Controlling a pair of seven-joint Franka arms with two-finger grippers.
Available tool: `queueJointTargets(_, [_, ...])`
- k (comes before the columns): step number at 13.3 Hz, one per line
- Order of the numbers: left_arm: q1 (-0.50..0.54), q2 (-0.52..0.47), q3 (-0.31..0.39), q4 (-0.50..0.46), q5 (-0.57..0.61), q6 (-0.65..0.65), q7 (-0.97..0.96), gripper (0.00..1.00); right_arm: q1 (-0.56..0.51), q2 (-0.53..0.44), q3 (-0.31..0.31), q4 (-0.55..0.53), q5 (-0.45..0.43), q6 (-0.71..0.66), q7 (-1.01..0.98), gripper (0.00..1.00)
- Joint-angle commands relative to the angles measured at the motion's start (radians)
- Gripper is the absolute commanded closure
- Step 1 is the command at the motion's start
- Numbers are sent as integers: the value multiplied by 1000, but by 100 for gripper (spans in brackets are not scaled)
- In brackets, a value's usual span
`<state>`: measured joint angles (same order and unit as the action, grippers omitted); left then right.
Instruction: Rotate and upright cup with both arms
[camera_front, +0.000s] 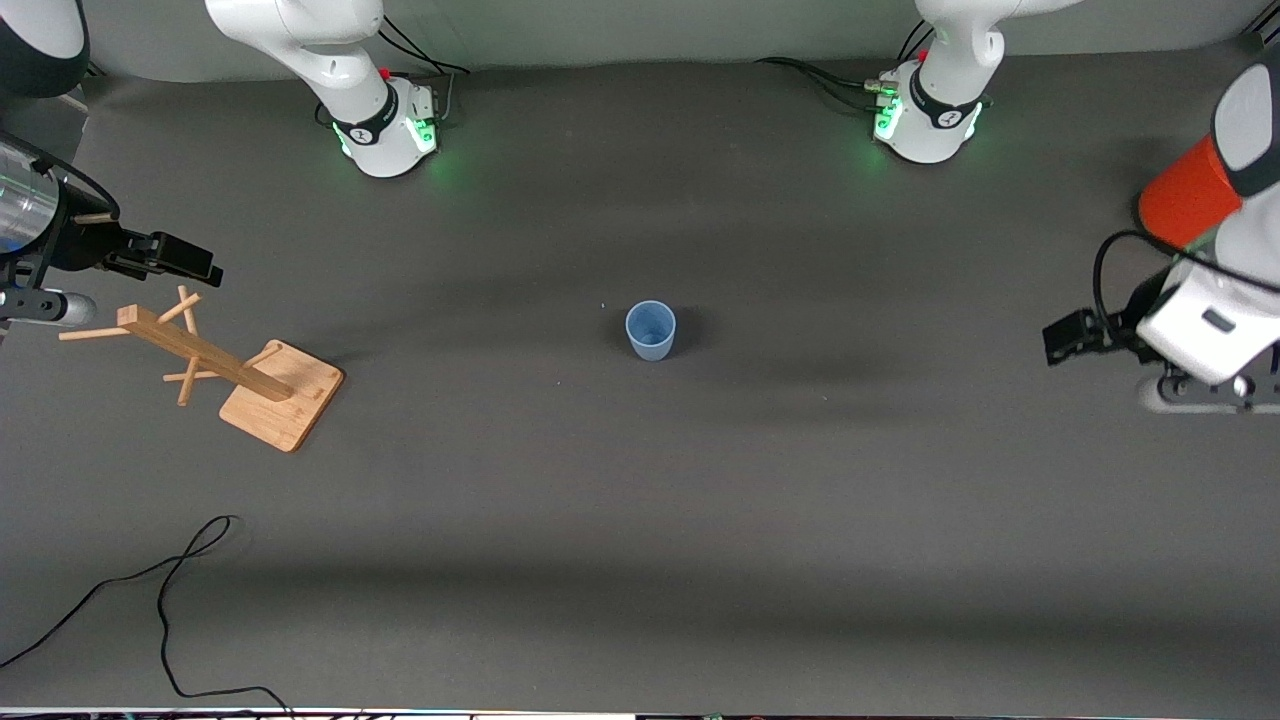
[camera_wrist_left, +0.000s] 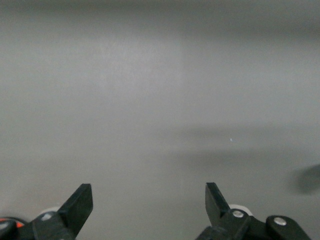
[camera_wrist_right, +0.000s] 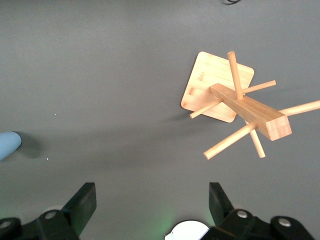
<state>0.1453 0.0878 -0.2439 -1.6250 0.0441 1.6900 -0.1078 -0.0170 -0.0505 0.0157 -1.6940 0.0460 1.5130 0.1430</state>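
Note:
The light-blue cup (camera_front: 651, 330) stands near the middle of the table with its open mouth facing up; its edge also shows in the right wrist view (camera_wrist_right: 7, 145). My left gripper (camera_front: 1062, 340) hangs open over the left arm's end of the table, well away from the cup, with only bare mat between its fingers (camera_wrist_left: 148, 192). My right gripper (camera_front: 200, 265) is open over the right arm's end of the table, above the wooden rack, and holds nothing (camera_wrist_right: 152, 192).
A wooden peg rack (camera_front: 230, 368) on a square base (camera_wrist_right: 210, 90) stands toward the right arm's end of the table. A black cable (camera_front: 170, 590) lies nearer the front camera. An orange cylinder with a grey top (camera_front: 1190, 195) shows by the left arm.

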Motion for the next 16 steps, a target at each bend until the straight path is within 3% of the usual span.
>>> queueJointTargets(1, [2,-193,18,-212,-35,57,13,0,57,-19,-48,-6,-14,19,-23,0])
queueJointTargets(7, [2,-241,23,-214,-55,51,17,0,100,35,-51,71,-49,26,-29,0])
queueJointTargets(11, [3,-234,25,-205,-59,57,17,0,77,51,-85,108,-2,26,-149,0])
queueJointTargets(16, [16,-231,25,-205,-79,66,17,0,40,46,-76,109,14,-13,-240,0])
